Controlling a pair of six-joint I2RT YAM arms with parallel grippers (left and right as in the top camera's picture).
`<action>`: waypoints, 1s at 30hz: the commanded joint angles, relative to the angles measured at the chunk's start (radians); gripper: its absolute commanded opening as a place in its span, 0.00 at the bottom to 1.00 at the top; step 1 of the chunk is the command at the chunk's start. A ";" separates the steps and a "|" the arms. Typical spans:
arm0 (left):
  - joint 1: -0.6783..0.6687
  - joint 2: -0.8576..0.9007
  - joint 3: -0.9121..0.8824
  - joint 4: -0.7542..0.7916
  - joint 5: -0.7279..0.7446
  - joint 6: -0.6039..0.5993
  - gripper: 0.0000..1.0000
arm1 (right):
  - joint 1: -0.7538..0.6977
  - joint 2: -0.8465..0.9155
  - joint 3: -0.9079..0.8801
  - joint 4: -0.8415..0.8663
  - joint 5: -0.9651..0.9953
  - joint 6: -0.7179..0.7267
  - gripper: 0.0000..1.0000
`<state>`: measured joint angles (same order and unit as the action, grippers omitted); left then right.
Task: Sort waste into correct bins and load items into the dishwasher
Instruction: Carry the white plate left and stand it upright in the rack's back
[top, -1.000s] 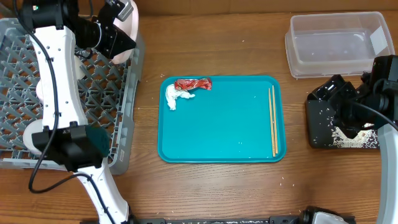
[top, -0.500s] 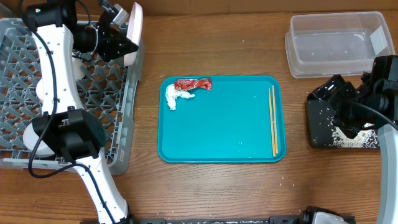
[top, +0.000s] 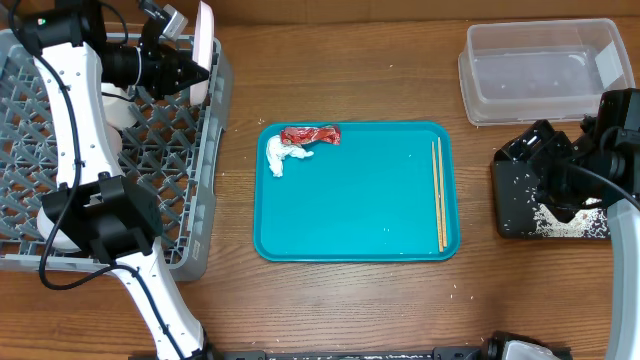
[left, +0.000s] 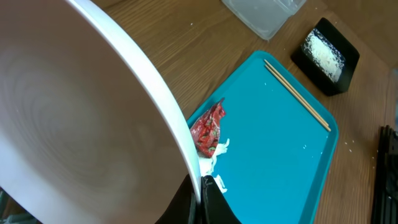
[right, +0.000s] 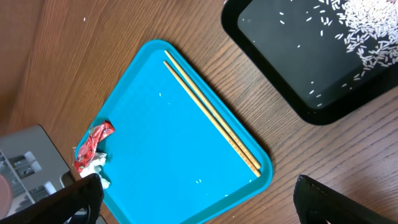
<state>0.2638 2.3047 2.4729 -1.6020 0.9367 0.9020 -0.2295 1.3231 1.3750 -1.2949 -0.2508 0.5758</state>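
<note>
My left gripper (top: 188, 72) is shut on the rim of the larger white plate (top: 204, 52) with the pinkish back and holds it on edge over the far right corner of the grey dish rack (top: 195, 200). In the left wrist view the plate (left: 81, 118) fills the left half, pinched between my fingers (left: 200, 199). The red wrapper (top: 310, 134) and the white tissue wad (top: 279, 153) lie on the teal tray's (top: 380, 200) far left corner. They also show in the right wrist view, wrapper (right: 93, 144) and tissue (right: 96, 163). The clear tub (top: 540, 70) stands at the far right. My right gripper (right: 199, 202) is open and empty above the table's right side.
Two wooden chopsticks (top: 439, 192) lie along the tray's right side. A black tray with loose white grains (top: 545, 205) sits under my right arm. White dishes (top: 115, 105) lie in the rack beneath my left arm.
My left gripper has swung the plate leftward and turned it more upright, edge-on to the overhead view, over the rack's far right corner. The right arm has not moved.
</note>
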 joint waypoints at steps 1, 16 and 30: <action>0.009 -0.003 0.001 -0.002 0.056 0.034 0.04 | -0.004 -0.004 0.012 0.003 0.007 0.000 1.00; 0.055 -0.003 -0.134 0.064 0.105 0.031 0.04 | -0.004 -0.004 0.012 0.003 0.007 0.000 1.00; 0.222 -0.010 -0.132 0.037 0.364 -0.364 1.00 | -0.004 -0.004 0.012 0.003 0.007 0.000 0.99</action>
<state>0.4614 2.3047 2.3432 -1.5402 1.1839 0.6579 -0.2295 1.3231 1.3750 -1.2949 -0.2504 0.5755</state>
